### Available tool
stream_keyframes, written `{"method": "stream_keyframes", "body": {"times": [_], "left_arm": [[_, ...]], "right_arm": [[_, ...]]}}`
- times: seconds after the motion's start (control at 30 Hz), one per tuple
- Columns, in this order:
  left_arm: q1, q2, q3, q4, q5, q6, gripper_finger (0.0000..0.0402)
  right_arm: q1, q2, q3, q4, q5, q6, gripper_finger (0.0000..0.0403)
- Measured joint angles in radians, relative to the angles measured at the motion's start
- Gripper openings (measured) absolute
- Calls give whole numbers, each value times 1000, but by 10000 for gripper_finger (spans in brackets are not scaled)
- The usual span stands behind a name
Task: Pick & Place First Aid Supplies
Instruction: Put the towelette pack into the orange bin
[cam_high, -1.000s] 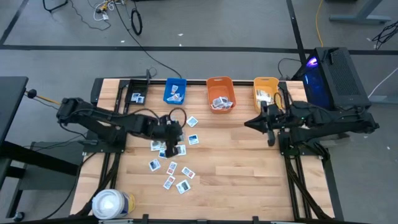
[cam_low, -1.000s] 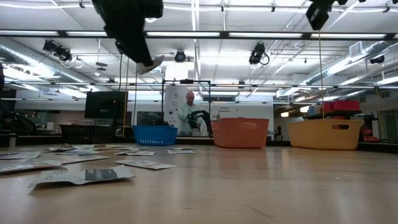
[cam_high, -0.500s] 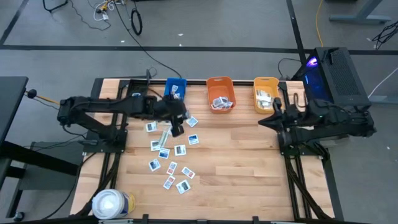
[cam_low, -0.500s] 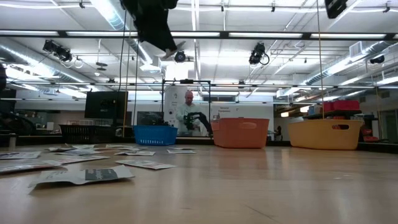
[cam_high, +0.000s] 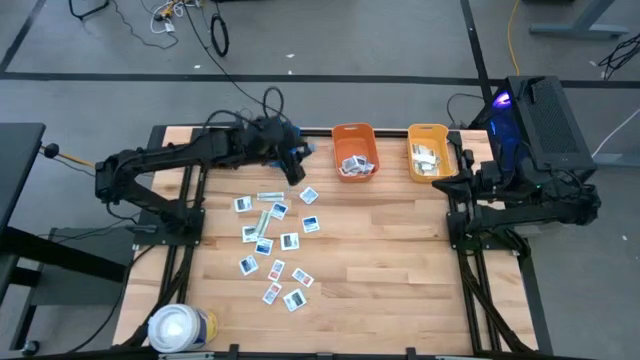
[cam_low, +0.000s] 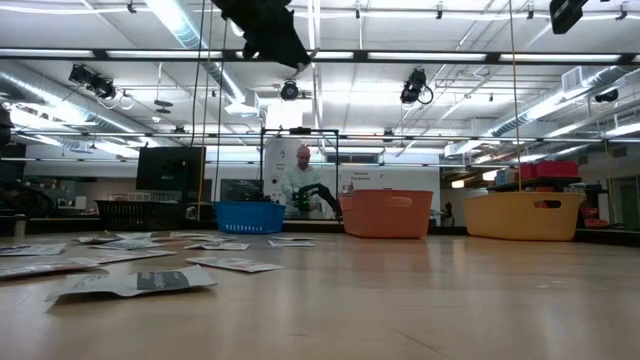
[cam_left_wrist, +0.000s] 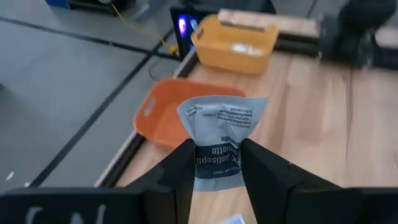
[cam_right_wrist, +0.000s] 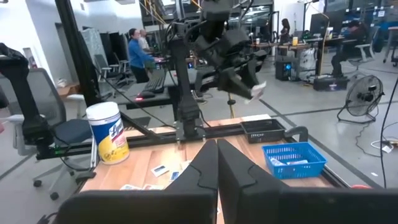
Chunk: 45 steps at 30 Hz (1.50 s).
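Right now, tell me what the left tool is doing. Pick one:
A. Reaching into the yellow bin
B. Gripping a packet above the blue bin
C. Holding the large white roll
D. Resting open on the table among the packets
B. The left tool pinches a grey-white antiseptic packet between its fingers, and the high view places that tool over the blue bin at the table's far edge.

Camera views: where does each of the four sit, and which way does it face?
High: overhead, straight down on the table; both arms show.
Low: table height, level toward the blue bin; the left arm hangs from above.
Left wrist: on the left arm; left hand grips a packet near the orange bin.
Right wrist: on the right arm; right hand shut, facing the left arm.
Shared: the blue bin shows in the low and right wrist views.
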Motion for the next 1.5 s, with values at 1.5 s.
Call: {"method": "stream_keyframes", "body": {"times": [1.5], "left_arm": [[219,653,227,661,255,-194,130]], "right_arm": [[0,0,0,-23,65,43,0]]}}
